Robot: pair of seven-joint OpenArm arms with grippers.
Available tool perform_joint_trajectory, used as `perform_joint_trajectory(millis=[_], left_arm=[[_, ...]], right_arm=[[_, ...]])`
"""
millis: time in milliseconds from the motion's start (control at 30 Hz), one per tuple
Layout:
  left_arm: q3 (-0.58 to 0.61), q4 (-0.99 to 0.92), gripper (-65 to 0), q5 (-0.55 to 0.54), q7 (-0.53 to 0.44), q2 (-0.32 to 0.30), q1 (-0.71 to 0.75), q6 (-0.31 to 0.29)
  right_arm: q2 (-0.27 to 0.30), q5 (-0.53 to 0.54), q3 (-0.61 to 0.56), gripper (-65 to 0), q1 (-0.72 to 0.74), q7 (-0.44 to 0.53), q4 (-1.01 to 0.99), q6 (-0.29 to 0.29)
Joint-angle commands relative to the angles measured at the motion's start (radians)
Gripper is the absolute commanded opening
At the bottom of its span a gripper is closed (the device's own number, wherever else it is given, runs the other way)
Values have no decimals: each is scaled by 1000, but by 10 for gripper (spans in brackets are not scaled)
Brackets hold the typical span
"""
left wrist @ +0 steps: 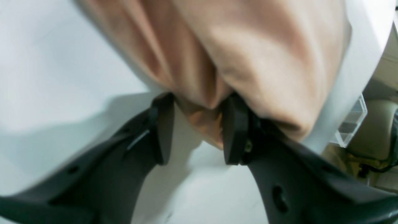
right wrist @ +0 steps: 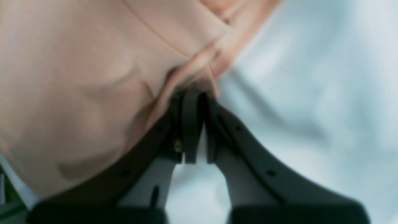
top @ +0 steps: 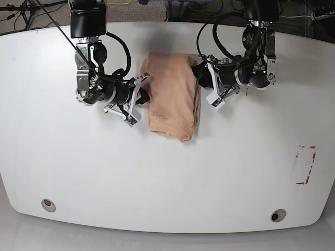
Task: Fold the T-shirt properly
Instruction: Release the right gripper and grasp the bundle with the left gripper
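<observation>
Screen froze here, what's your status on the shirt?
Right tool pinching T-shirt edge. Left tool closed on a bunched fold. Shirt partly folded. Nothing blocking.

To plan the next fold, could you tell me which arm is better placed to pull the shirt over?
Probably right: the right gripper is pinched on the T-shirt edge, while the left gripper holds bunched cloth.
</observation>
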Motion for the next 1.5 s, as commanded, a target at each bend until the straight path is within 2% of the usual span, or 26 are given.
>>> perform_joint_trajectory(millis=[0,200,367,667,800,833,867,933,1000,1100,1200,1267,1467], left_arm=[[5,2,-422,34,35,2,10,2],[-27,8,-422,34,38,-4,-40,2],[-70,77,-422,34,40,-41,-88,2],[-67,244,-421,43,40,-41,-203,11],[-27,284,-419,43,33,-4,-241,98],[-3,295,-419,49,33,13,-252,158],[4,298,-419,52,32,19,-254,177],[43,307,-407,67,-2,40,-252,250],[86,307,-382,75,-45,57,-251,292],[155,307,-336,90,-105,65,-228,321],[231,308,-308,116,-177,69,-185,325],[290,310,-307,135,-235,69,-159,325],[393,307,-329,235,-303,72,-89,325]], right_arm=[[25,15,-25,-609,39,9,17,0],[54,18,-27,-609,35,9,38,0],[87,18,-24,-609,-4,9,155,0],[108,18,81,-609,-78,9,373,0],[107,18,144,-609,-89,13,388,0],[107,18,173,-609,-89,15,388,0],[107,18,187,-609,-89,15,388,0],[107,18,239,-609,-90,15,388,0],[107,18,274,-609,-95,15,386,0],[107,18,306,-609,-97,15,391,0],[107,18,325,-609,-97,15,391,0],[108,18,334,-609,-97,15,386,0],[108,16,358,-609,-110,13,386,0]])
